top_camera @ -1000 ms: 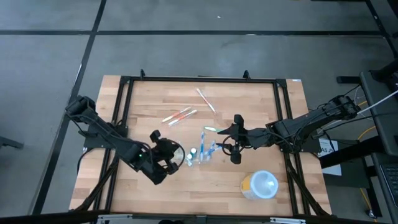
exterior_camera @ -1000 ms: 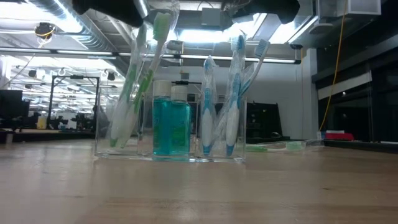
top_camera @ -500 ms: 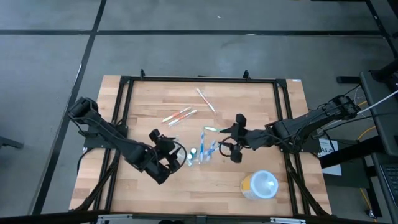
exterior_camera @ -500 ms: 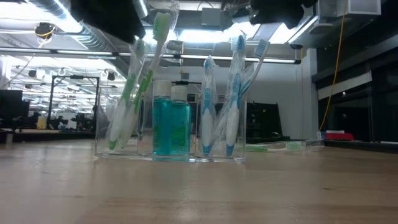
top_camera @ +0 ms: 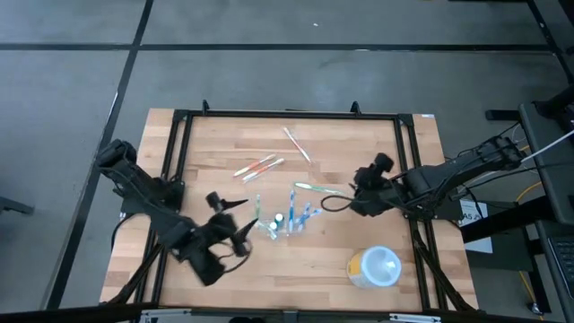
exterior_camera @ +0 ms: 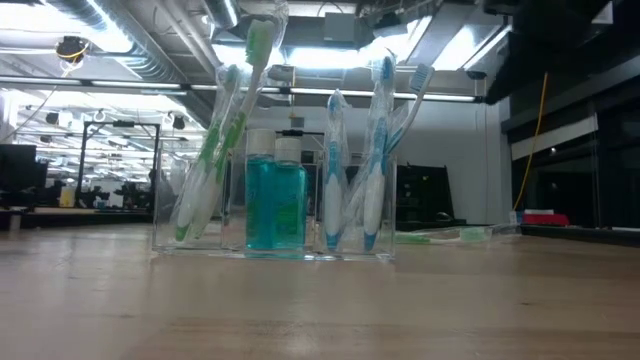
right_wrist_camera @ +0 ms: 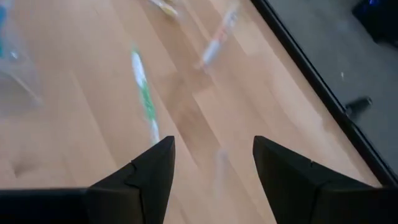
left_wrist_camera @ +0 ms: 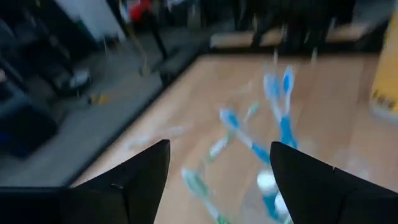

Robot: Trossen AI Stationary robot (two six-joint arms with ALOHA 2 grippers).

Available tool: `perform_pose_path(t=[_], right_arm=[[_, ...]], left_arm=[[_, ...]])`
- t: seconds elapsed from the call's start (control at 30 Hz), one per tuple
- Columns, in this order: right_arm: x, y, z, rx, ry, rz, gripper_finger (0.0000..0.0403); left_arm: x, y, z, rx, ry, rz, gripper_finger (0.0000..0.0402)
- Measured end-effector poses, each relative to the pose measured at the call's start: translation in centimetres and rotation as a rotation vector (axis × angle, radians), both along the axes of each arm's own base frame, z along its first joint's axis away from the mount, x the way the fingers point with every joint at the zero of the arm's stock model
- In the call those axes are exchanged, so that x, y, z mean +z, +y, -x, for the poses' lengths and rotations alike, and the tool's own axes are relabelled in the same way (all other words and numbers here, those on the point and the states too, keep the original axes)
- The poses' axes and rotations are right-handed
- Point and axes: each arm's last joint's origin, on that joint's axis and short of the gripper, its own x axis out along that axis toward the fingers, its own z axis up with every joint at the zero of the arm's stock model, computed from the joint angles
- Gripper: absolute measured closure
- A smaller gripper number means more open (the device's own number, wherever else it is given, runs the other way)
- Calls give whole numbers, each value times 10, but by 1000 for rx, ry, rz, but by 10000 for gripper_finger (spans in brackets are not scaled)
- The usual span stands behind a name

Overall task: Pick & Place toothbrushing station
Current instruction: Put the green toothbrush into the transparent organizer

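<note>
The toothbrushing station [exterior_camera: 273, 215] is a clear rectangular holder that stands on its flat base at the table's middle [top_camera: 285, 221]. In it lean green toothbrushes [exterior_camera: 215, 150] and blue toothbrushes [exterior_camera: 372, 150], either side of two teal bottles [exterior_camera: 276, 205]. My left gripper [top_camera: 240, 222] stands open just left of the station, with nothing between its fingers [left_wrist_camera: 146, 174]. My right gripper [top_camera: 357, 191] is open too, off to the station's right. Below it, a loose green toothbrush [right_wrist_camera: 144, 93] lies on the table.
Loose toothbrushes lie on the wood beyond the station [top_camera: 260, 166], [top_camera: 297, 144], [top_camera: 314, 187]. A round white and yellow container [top_camera: 375, 266] stands near the front right. A black frame [top_camera: 287, 115] runs around the table's edges.
My left gripper has opened, let go of the green toothbrush's top and risen a little; the brush stays leaning in the station. My right gripper has moved away from the station toward the table's right edge, still open.
</note>
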Motion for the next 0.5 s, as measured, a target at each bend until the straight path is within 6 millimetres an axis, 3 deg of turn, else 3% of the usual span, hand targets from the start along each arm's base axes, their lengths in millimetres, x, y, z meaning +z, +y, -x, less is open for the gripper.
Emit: perform_pose_path(t=[0.27, 0.4, 0.5], right_arm=[[14, -25, 46, -57, 144, -91, 184], [7, -36, 51, -59, 133, -201, 184], [-11, -47, 50, -51, 148, -297, 184]], left_arm=[[31, -20, 43, -64, -208, -86, 130], [32, -23, 45, -70, -223, -84, 130], [33, -20, 40, -59, -207, -91, 131]])
